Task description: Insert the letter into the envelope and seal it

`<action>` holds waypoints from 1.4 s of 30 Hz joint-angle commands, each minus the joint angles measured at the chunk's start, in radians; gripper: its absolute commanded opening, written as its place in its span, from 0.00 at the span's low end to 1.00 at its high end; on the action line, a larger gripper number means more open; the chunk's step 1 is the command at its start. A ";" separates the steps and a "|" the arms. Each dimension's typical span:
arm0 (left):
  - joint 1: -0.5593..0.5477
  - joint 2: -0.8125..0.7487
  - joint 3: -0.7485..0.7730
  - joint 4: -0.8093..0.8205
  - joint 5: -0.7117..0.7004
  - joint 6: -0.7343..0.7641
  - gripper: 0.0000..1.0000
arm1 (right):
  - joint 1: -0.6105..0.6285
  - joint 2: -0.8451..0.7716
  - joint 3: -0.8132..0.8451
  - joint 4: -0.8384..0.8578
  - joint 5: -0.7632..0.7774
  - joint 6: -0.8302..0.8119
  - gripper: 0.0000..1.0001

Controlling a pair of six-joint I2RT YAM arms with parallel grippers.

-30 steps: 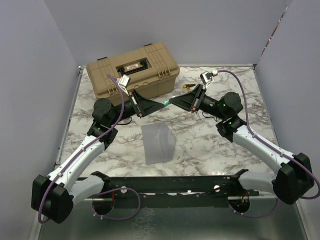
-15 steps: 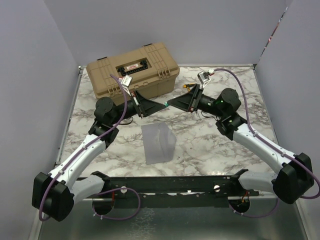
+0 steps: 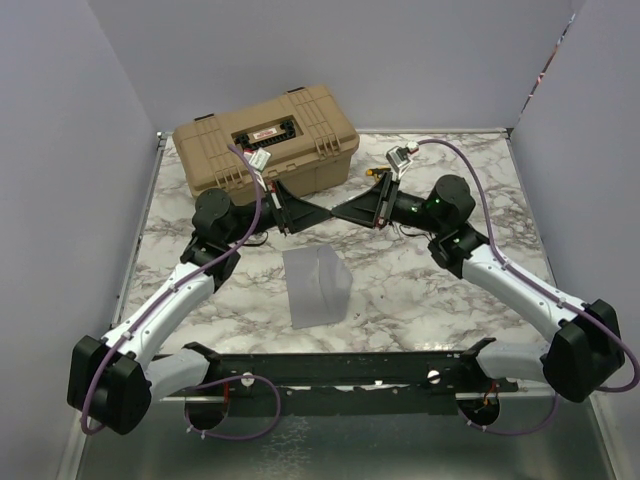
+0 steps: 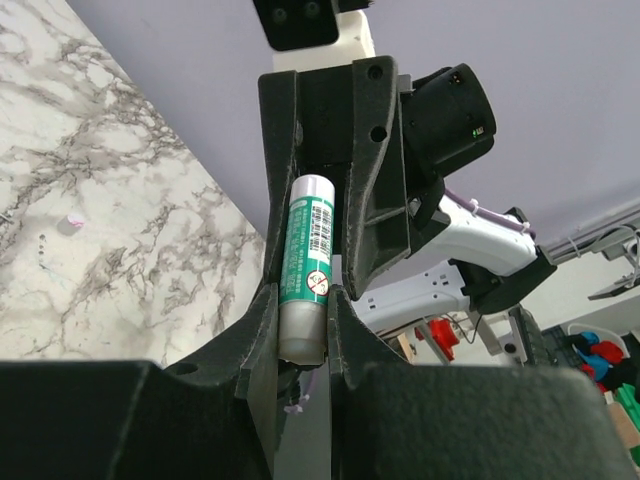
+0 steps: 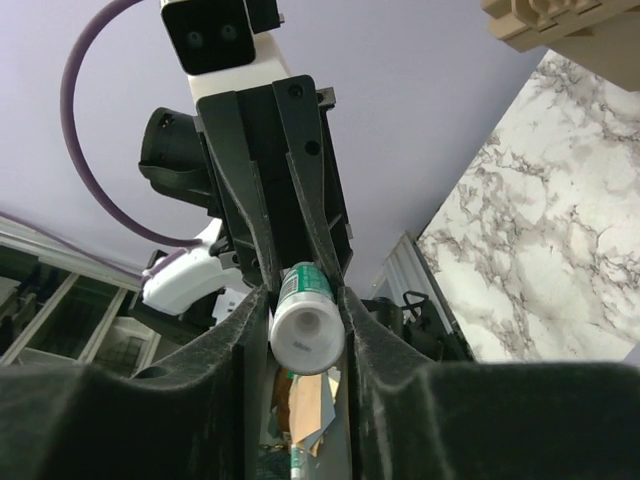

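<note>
The grey-lilac envelope (image 3: 318,287) lies flat on the marble table (image 3: 450,300), in front of both grippers. The tan letter does not show as a separate sheet. Both grippers meet tip to tip above the table, behind the envelope. My left gripper (image 3: 318,207) is shut on one end of a green glue stick (image 4: 305,265). My right gripper (image 3: 343,208) is closing on its other, white end (image 5: 305,332). The left wrist view shows the left gripper (image 4: 303,305) with the right gripper (image 4: 325,195) facing it. The right wrist view shows the right gripper (image 5: 305,305).
A tan hard case (image 3: 265,137) stands closed at the back left, just behind the grippers. A small yellow-and-black item (image 3: 375,172) lies behind the right gripper. Purple walls enclose the table on three sides.
The right gripper has barely moved and still meets the left gripper. The green stick that showed between them is now covered by both sets of fingers. The envelope has not moved.
</note>
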 commanded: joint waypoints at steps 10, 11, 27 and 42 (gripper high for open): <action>0.002 -0.018 0.009 -0.027 0.014 0.040 0.40 | 0.019 -0.074 -0.002 0.042 0.059 0.004 0.01; 0.002 -0.023 0.010 -0.027 0.012 0.042 0.46 | 0.019 -0.078 -0.006 0.031 0.069 0.005 0.01; 0.008 -0.114 0.003 -0.007 -0.019 0.068 0.58 | 0.018 -0.085 -0.049 0.026 0.135 0.041 0.01; 0.009 -0.120 -0.011 0.006 -0.016 0.055 0.61 | 0.019 -0.050 -0.059 0.081 0.129 0.075 0.02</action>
